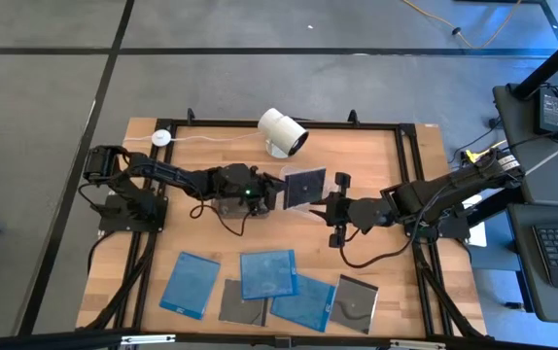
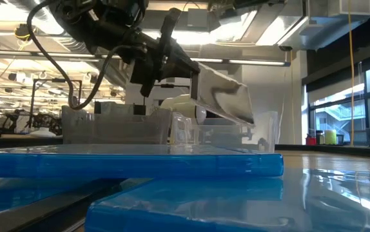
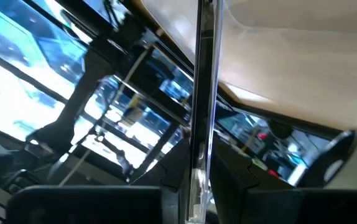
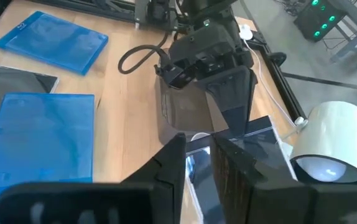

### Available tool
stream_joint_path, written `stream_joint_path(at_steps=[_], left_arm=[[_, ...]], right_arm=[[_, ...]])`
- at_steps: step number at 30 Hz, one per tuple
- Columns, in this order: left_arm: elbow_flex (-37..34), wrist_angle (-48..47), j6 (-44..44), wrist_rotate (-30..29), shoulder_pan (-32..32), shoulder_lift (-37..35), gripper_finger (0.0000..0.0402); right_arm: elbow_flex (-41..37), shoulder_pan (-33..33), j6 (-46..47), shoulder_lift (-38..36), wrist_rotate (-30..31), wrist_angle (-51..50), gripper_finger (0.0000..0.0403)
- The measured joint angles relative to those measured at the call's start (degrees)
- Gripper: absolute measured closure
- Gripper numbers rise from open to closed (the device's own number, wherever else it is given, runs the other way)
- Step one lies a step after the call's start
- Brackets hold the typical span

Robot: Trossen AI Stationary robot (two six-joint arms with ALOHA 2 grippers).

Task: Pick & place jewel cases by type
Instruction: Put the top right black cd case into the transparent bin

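Blue jewel case [image 2: 130,161] lies unlabelled; left tool [image 1: 277,191] grips dark case [image 1: 305,185].

You cannot see the clear tubs [image 1: 235,199] properly from above (the left arm covers them). The dark case [image 4: 228,163] is partly cut off in the right wrist view by the right claw [image 4: 197,163].

No legible writing, brand or number appears anywhere on the worktop [image 1: 376,156]. A small pale mark sits near one corner of a blue jewel case [image 4: 53,41] in the right wrist view, at about 10 o'clock on its cover, but it is too small to read. The other blue and dark cases, the white camera [image 1: 282,131] and both arms carry no readable labels.
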Motion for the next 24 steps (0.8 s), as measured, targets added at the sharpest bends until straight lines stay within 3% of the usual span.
stream_joint_path(at_steps=[8, 16, 24], left_arm=[[0.0, 2.0, 4.8, 7.5, 3.0, 3.5, 0.0359], [0.0, 13.4, 6.4, 7.3, 5.4, 11.2, 0.0355], [0.0, 13.5, 4.2, 7.5, 6.1, 13.3, 0.0346]], right_arm=[[0.0, 0.0, -0.1, 0.0, 0.0, 0.0, 0.0324], [-2.7, 0.0, 0.0, 0.1, 0.1, 2.0, 0.0324], [-4.7, 0.0, 0.0, 0.1, 0.1, 3.0, 0.0324]])
